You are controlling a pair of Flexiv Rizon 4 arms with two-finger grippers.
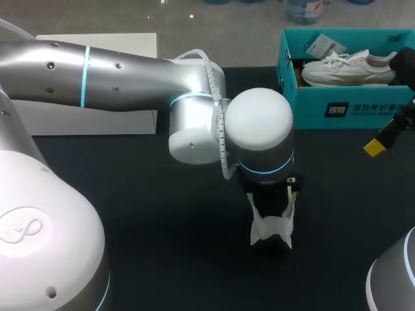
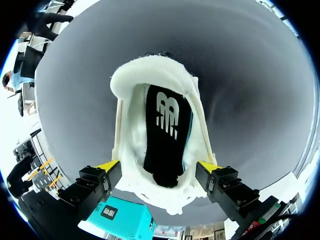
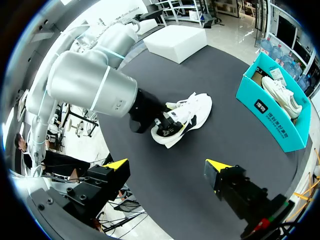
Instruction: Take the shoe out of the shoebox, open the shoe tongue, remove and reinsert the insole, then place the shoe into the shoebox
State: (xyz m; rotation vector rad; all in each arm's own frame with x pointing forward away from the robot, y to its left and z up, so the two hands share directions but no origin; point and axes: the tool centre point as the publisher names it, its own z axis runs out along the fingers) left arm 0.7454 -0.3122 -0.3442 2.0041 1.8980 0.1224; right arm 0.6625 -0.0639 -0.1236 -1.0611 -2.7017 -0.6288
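A dark matte surface (image 1: 162, 246) carries a plain white rectangular block (image 1: 130, 46) at about ten o'clock, near its far edge.

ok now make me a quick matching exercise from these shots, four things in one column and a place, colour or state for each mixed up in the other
Column one
1. right hand
2. insole
3. left hand
4. boxed shoe

Column two
A. open, around the table shoe
B. open, holding nothing
C. lying in the teal shoebox
D. black, inside the table shoe

Pairs: 1-B, 2-D, 3-A, 4-C
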